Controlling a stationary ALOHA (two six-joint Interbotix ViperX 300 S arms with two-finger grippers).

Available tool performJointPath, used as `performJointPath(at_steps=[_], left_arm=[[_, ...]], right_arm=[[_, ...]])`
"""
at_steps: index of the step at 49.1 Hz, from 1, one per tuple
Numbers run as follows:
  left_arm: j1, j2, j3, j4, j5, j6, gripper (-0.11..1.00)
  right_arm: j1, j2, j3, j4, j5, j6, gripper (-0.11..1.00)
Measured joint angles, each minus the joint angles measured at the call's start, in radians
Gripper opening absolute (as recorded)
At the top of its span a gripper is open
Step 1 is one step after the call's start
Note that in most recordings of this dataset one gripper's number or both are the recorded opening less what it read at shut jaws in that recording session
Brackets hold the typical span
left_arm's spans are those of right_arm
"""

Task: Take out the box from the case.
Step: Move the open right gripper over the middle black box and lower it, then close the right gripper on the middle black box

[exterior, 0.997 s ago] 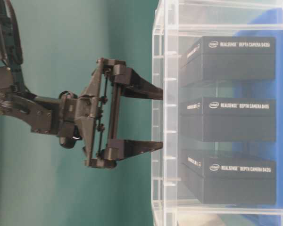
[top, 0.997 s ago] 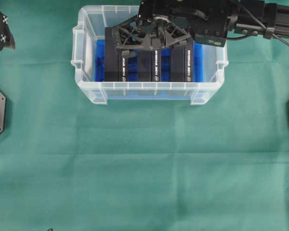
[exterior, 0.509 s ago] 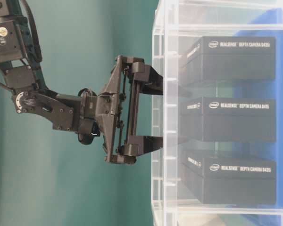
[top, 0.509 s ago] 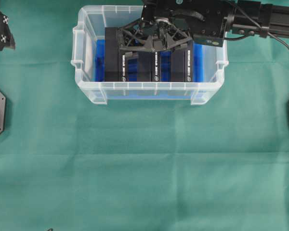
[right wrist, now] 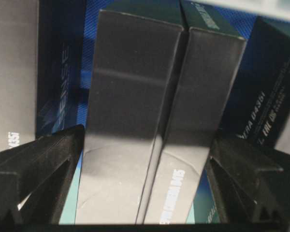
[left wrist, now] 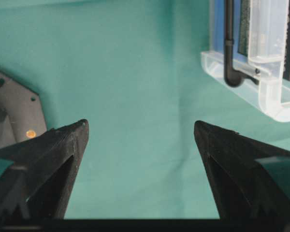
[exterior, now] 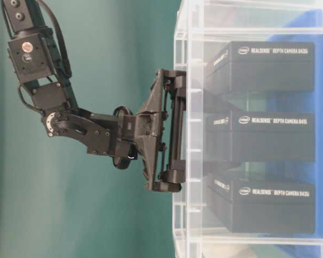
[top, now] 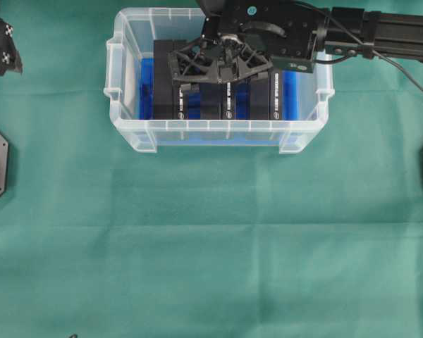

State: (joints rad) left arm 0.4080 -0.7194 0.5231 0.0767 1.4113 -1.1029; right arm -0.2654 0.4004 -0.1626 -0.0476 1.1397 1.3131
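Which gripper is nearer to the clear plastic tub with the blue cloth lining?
Right. The right gripper hangs open inside the clear plastic tub, straddling the middle black box. The left gripper, open, hovers over green cloth off the tub's left side.

The case (top: 127, 130) is clear, glossy, smooth plastic. Blue cloth (top: 146, 88) with a fine weave lines its bottom. The boxes (right wrist: 130, 121) look like matt black card with faint creases. The table cover (top: 211, 239) is matt green cloth, lightly wrinkled. Both grippers' fingers (left wrist: 53, 159) are matt black plastic.
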Motion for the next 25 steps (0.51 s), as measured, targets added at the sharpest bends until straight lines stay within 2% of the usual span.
performJointPath(at_steps=[25], left_arm=[[0.000, 0.000, 0.005, 0.000, 0.002, 0.000, 0.90]], right_arm=[[-0.003, 0.008, 0.000, 0.026, 0.000, 0.011, 0.92]])
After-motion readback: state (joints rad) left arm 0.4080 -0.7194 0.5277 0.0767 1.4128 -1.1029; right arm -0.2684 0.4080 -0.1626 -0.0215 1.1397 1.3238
